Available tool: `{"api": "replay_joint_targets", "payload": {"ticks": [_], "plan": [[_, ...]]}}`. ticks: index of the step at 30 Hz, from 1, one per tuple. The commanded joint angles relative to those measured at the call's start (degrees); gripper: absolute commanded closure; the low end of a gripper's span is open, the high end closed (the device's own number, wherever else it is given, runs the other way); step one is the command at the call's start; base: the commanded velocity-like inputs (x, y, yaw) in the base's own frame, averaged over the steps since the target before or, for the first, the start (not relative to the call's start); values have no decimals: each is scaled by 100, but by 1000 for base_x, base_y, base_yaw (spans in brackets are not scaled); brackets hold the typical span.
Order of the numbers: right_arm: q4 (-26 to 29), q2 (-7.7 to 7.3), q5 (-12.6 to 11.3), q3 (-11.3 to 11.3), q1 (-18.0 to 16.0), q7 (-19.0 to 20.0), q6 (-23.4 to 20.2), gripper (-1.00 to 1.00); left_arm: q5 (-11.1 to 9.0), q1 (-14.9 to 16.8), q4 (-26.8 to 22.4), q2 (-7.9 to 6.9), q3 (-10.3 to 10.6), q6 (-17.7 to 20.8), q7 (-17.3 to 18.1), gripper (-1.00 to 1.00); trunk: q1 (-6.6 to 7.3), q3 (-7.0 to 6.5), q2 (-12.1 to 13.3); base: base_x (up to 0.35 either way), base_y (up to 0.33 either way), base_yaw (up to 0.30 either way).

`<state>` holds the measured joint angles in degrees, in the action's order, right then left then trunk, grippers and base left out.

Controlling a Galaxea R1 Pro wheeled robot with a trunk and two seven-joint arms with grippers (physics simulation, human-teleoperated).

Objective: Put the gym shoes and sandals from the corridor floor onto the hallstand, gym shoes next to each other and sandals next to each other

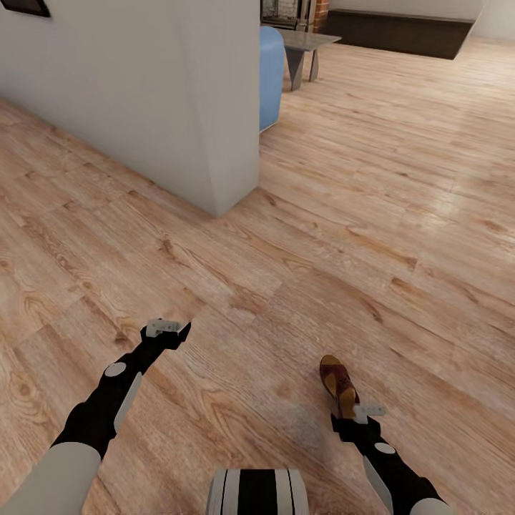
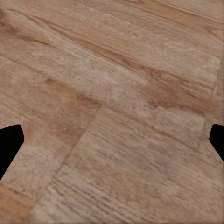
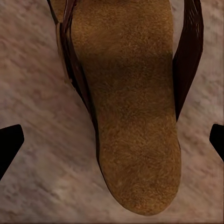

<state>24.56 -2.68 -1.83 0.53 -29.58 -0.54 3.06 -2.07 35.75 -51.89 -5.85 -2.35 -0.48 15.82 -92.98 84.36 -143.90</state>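
Note:
One dark-brown sandal (image 1: pixel 337 380) with a tan footbed lies on the wood-plank corridor floor (image 1: pixel 400 214), just ahead of my right gripper (image 1: pixel 355 417). In the right wrist view the sandal's heel end (image 3: pixel 130 116) lies between the two black fingertips (image 3: pixel 9 142), which stand wide apart and clear of it, so my right gripper (image 3: pixel 112 144) is open. My left gripper (image 1: pixel 170 330) hangs over bare planks. It is open too (image 2: pixel 112 144), with nothing between its fingers. The gym shoes and the hallstand are out of view.
A white wall corner (image 1: pixel 218 143) juts into the floor ahead on the left. Behind it stand a blue seat (image 1: pixel 270 71) and a grey table (image 1: pixel 306 41), with a dark low cabinet (image 1: pixel 408 32) at the far right. My base (image 1: pixel 257 492) is at the bottom edge.

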Motion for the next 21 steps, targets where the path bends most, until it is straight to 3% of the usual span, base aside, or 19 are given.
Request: {"api": "replay_joint_targets", "payload": {"ticks": [1,21], "plan": [[-4,-1,-19,5,-1,0,19,-100,-22,2,3,1,-11,-5,35,-100,-1,26,-3,0,0,0],[-4,-4,-19,9,0,2,18,-100,-30,2,-40,5,-11,-1,35,-100,-53,469,-29,0,0,0]]}}
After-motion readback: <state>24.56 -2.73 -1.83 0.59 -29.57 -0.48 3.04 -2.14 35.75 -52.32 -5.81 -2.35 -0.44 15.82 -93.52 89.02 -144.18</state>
